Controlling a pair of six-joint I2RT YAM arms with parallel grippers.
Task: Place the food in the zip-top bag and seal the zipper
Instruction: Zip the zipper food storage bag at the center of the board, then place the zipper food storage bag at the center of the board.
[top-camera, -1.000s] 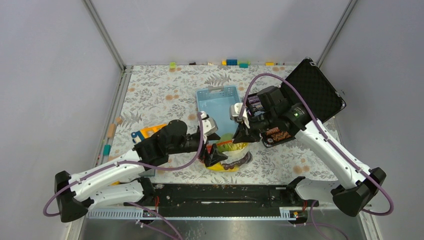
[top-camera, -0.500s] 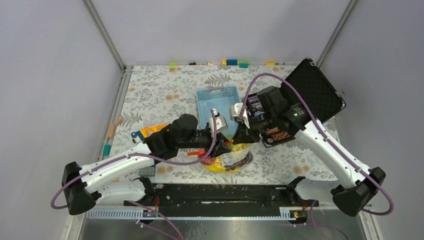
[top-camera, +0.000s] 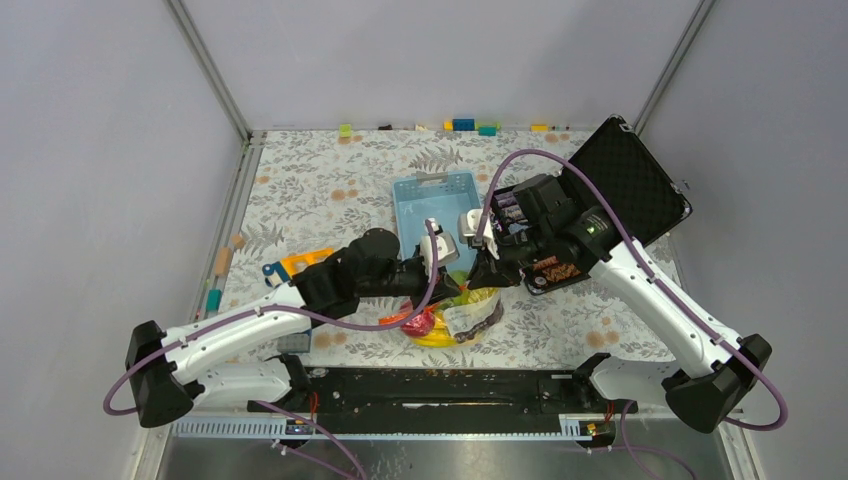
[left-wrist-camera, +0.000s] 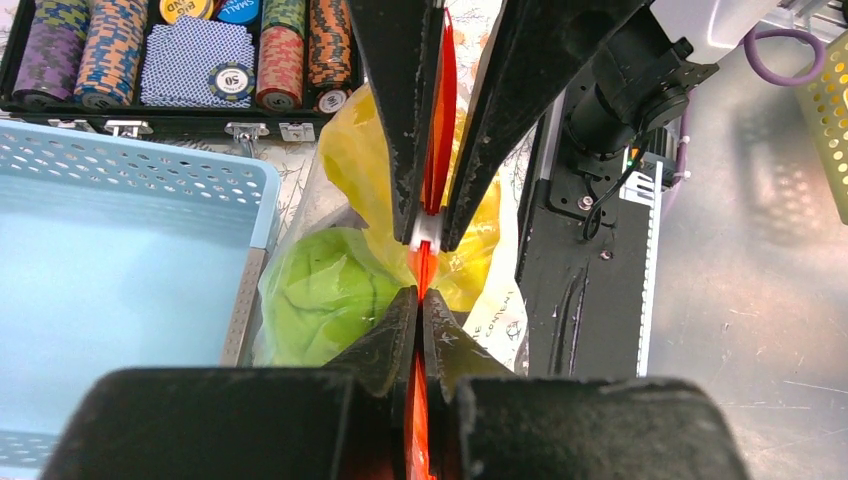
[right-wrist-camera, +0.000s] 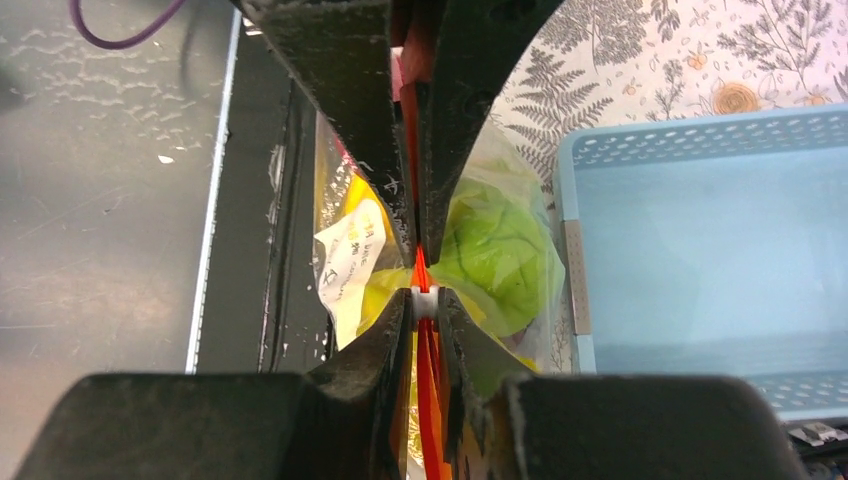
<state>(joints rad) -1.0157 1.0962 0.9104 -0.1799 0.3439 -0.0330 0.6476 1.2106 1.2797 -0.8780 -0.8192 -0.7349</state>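
Both on zipper (left-wrist-camera: 424, 270): left gripper (left-wrist-camera: 419, 308) clamped on strip, right gripper (right-wrist-camera: 425, 303) pinching it just ahead, tips nearly touching. Below hangs zip-top bag (top-camera: 472, 314), with cabbage (left-wrist-camera: 325, 290) and banana (left-wrist-camera: 365, 165) inside. It sits just beside blue basket (left-wrist-camera: 120, 260) rim, black rail (left-wrist-camera: 580, 290) close on other side (tight spot). One chip (left-wrist-camera: 229, 80) reads "50"; bag label (left-wrist-camera: 500, 322) print too small.

From above, the left hand (top-camera: 453, 290) and right hand (top-camera: 478, 277) hide most of the zipper (left-wrist-camera: 440, 130). The blue basket (left-wrist-camera: 120, 280) and poker chip case (left-wrist-camera: 180, 60) run off the left wrist view.

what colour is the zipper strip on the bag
Orange-red; the zipper shows best in the left wrist view.
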